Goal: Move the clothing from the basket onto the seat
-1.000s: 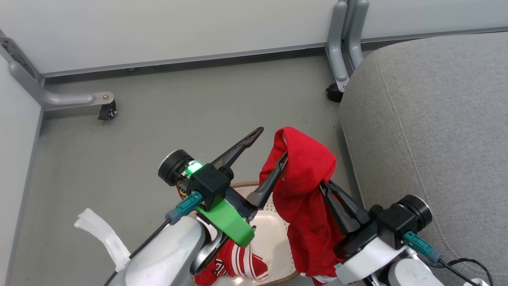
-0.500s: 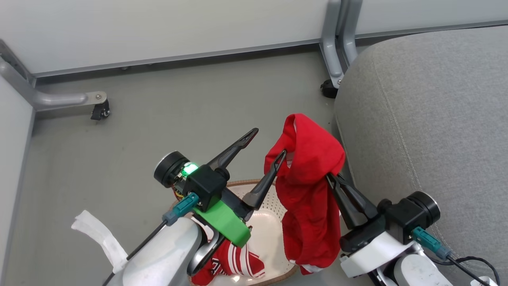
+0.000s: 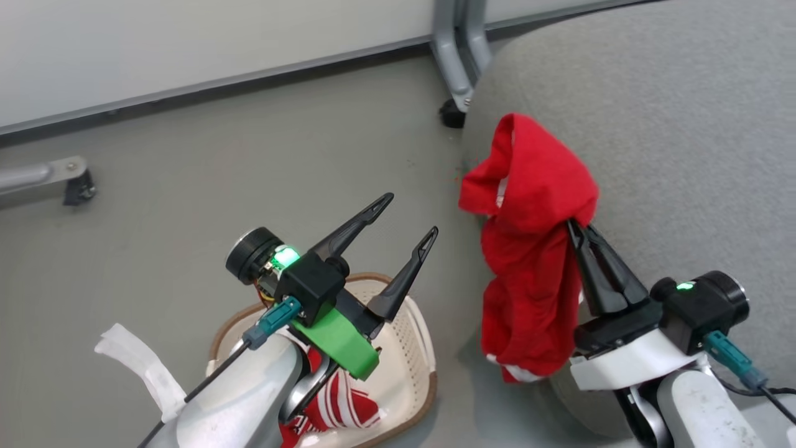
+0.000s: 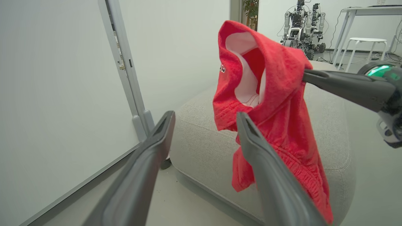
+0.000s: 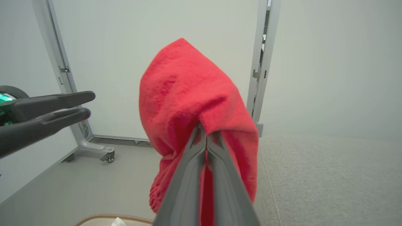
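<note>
- The right claw (image 3: pixel 572 225) is closed on a soft red jersey with white trim (image 3: pixel 535 205). It holds one fold of it in the air, over the edge of the large light-grey fabric-upholstered seat (image 3: pixel 653 124).
- The left claw (image 3: pixel 410 214) stands wide open and empty above the cream-white perforated plastic laundry basket with a brown rim (image 3: pixel 407 336). A second, red-and-white striped jersey (image 3: pixel 339 404) lies in that basket.
- We judge the held cloth light and entirely limp. It drapes over the fingertips like a hood and hangs in loose folds, so it will sag, swing and trail rather than keep any shape.
- It is not fragile, and the knit looks grippy rather than slick. A pinch on a bunched fold or a hem should do, though a thin pinch may slide out if the cloth snags on the seat's edge.
- For the jersey in the basket, we would take a thick gathered ridge near its middle, so that less of it drags over the rim.
- The left wrist view shows us the hood's white lining (image 4: pixel 243 62) and how low the tail hangs against the seat's side. From the head camera we see the outer red face.
- The right wrist view shows the two fingers pressed together with cloth wrapped over their tips, and the seat's top lying beyond and below.
</note>
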Robot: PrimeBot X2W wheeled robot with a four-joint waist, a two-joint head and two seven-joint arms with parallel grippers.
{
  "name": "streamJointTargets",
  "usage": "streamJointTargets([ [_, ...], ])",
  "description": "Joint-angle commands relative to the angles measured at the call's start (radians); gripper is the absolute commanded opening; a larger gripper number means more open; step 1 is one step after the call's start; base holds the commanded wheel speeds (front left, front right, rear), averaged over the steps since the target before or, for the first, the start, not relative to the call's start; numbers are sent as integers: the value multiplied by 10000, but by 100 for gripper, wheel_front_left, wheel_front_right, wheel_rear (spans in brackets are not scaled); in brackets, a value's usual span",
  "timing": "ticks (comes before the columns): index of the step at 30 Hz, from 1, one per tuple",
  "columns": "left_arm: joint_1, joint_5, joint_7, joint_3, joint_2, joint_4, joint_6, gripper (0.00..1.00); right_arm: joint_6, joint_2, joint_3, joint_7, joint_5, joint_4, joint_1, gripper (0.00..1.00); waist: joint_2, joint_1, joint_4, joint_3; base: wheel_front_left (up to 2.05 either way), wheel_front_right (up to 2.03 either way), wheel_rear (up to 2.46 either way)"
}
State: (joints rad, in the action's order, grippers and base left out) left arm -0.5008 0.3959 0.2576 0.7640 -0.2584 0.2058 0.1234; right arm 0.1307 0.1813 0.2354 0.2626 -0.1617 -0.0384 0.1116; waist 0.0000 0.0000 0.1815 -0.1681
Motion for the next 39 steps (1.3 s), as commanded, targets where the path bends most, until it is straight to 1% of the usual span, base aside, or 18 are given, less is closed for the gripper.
streamJointTargets([
  [1,-115,-18,-27,16,-74,-32,-11,100,-1,-32,-165,35,132,-129,-18,0,0,0,901,-403,0,0,0],
  [9,-377,88,-246,98,-399,-430,21,100,1,-228,-1120,35,378,-719,-52,0,0,0,2302,-974,0,0,0],
  [13,-583,68,-407,185,-514,-623,34,100,1,-269,-1532,35,461,-914,147,0,0,0,2688,-1360,0,0,0],
  [17,-806,224,-599,161,-614,-915,47,100,-1,-387,-1967,35,462,-859,442,0,0,0,2871,-1934,0,0,0],
  [20,-977,205,-776,214,-754,-1131,54,100,1,-526,-2367,35,305,-795,968,0,0,0,2872,-2431,0,0,0],
  [24,-1336,159,-1100,293,-1022,-1478,68,100,-1,-684,-3220,35,-5,-591,1981,0,0,0,2725,-3271,0,0,0],
  [27,-1715,100,-1404,364,-1218,-1791,59,100,-1,-598,-3857,35,-365,-249,3057,0,0,0,2534,-4037,0,0,0],
  [31,-2200,60,-1746,514,-1379,-2154,69,100,-1,-235,-4646,35,-814,322,4524,0,0,0,2269,-4923,0,0,0],
  [37,-2923,119,-2077,817,-1555,-2568,77,100,-1,779,-5630,35,-1473,1488,6474,0,0,0,1814,-6105,0,0,0],
  [39,-3132,127,-2135,902,-1602,-2634,75,100,-1,926,-5897,35,-1537,1658,6899,0,0,0,1689,-6421,0,0,0],
])
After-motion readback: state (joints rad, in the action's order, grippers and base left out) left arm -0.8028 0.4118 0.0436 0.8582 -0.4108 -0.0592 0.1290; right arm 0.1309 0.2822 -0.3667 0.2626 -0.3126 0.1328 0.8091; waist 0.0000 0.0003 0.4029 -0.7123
